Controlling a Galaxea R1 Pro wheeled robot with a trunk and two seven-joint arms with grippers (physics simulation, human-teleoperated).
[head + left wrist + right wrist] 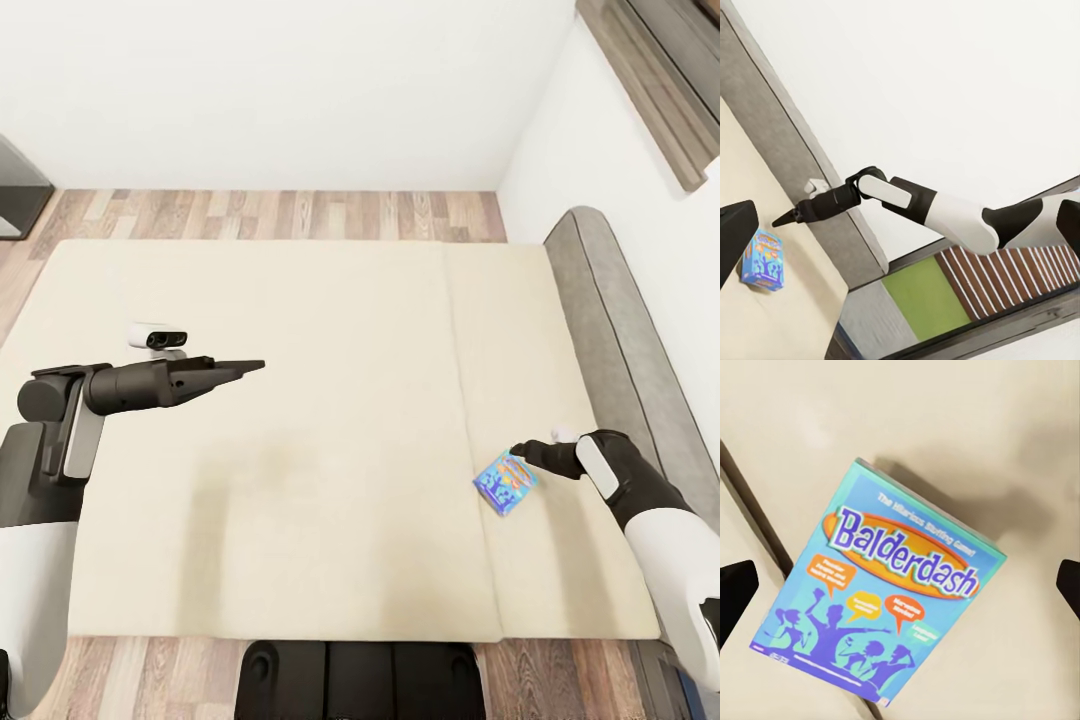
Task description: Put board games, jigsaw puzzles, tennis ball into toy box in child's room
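A wide cream bed [300, 420] occupies the middle of the head view, with a seam running down its right part and a grey padded headboard [620, 330] along its right side. Wood-plank floor [280, 213] and a white wall [300, 90] lie beyond it.

One board game, a small blue box [506, 482] printed "Balderdash", lies flat on the bed just right of the seam, near the headboard side. In the left wrist view the same box [763, 259] lies on the mattress beside the headboard.

Right gripper [519, 451]: it sits just above and beside the upper right corner of the blue box. In the right wrist view the box [881, 604] lies between the two dark fingertips [735, 592], which stand far apart at opposite edges of the frame and do not touch it. The jaws are wide. From the left wrist view, the right gripper [786, 218] appears as a dark point aimed down toward the box.

Left gripper [248, 367]: it is held out level over the left half of the bed, well apart from the box, holding nothing. Its fingers appear as one thin dark blade, so the jaw gap cannot be told.
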